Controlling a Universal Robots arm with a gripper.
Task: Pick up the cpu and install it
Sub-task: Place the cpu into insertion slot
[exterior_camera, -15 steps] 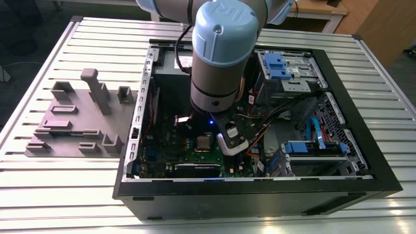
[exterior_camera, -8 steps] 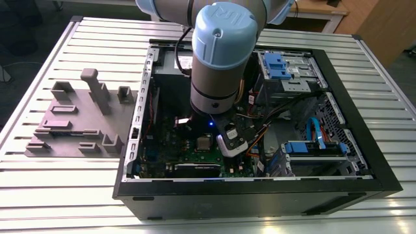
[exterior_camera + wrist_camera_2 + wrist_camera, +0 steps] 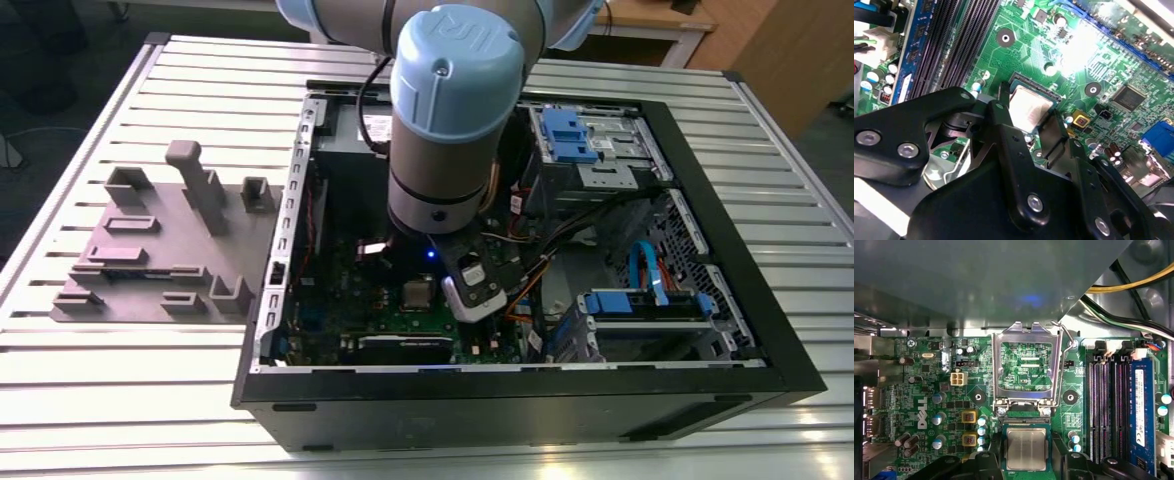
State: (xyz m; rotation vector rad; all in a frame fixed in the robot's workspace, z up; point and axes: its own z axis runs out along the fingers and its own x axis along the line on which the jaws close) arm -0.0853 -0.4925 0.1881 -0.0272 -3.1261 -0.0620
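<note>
Gripper (image 3: 1027, 454) low over the motherboard (image 3: 929, 390), straddling the cpu (image 3: 1026, 445); whether it clasps the chip or has let go cannot be told. The cpu lies flat in its socket near the board's middle. Just beyond, the metal socket frame (image 3: 1026, 367) is swung open. Farther off, the computer case (image 3: 534, 400) sits on a slatted bench (image 3: 134, 400), with a grey tray (image 3: 147, 250) beside it.

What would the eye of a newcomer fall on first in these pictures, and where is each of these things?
In the exterior view the big pale-blue robot arm reaches down into the open computer case, with a mauve-grey tray on the table at the exterior view's left. In the first wrist view the shiny cpu lies on the green motherboard beside the opened metal socket frame, and the gripper is close at it.
</note>
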